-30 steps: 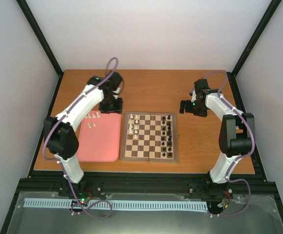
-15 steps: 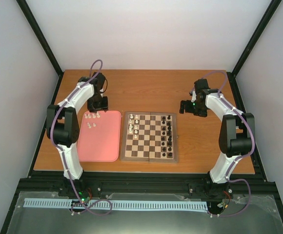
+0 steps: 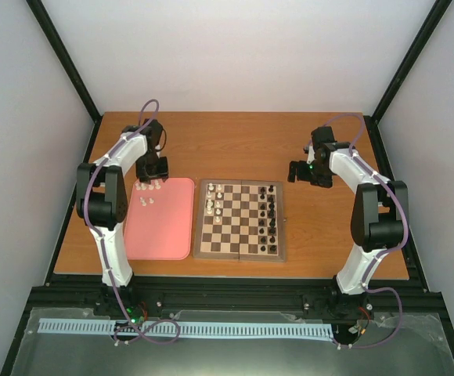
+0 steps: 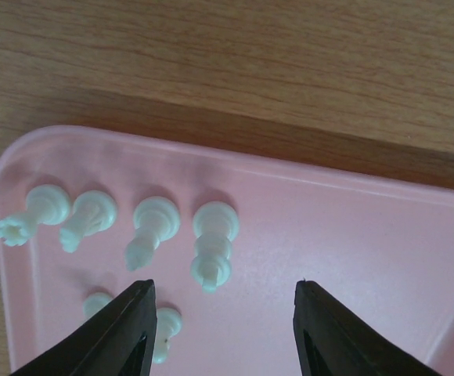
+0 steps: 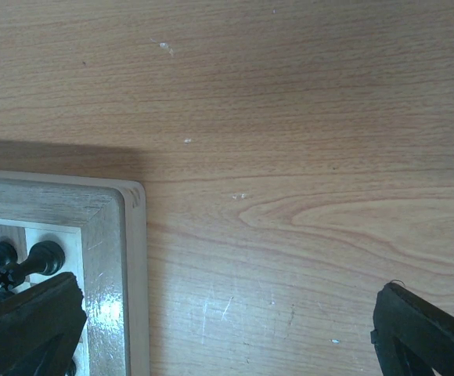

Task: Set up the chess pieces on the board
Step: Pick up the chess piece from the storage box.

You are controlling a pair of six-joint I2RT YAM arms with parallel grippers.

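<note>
Progress is partial. Small cream-white chess pieces (image 3: 215, 197) stand on the square wooden checkered chessboard (image 3: 239, 255), clustered on the files at its 9 o'clock side and toward the 12 o'clock end. They are too small in the top view to count, but they look like well under a full set. The squares nearer 6 o'clock on that side are bare. Small black chess pieces (image 3: 272, 210) line the 3 o'clock side and appear to be already set up.

The rest of the white set is off the board, in the flat pink rounded plastic tray (image 3: 164, 235) that lies just beside the board at its 9 o'clock. The left wrist view shows six pieces gathered in the tray's 11 o'clock corner, four in a row and two closer to the camera. They seem upright, though the angle leaves that unsure.

The left gripper (image 4: 223, 288) hangs over this cluster with its jaws about half open and nothing between them. One small piece sits just beside the inner face of one of its fingers (image 4: 129, 333).

The right gripper (image 5: 225, 294) is spread wide and empty. It hovers over the brown wooden table (image 3: 235, 149) off the board's 1 o'clock corner.

By my reading, at least these six pieces have yet to be carried across and placed.
</note>
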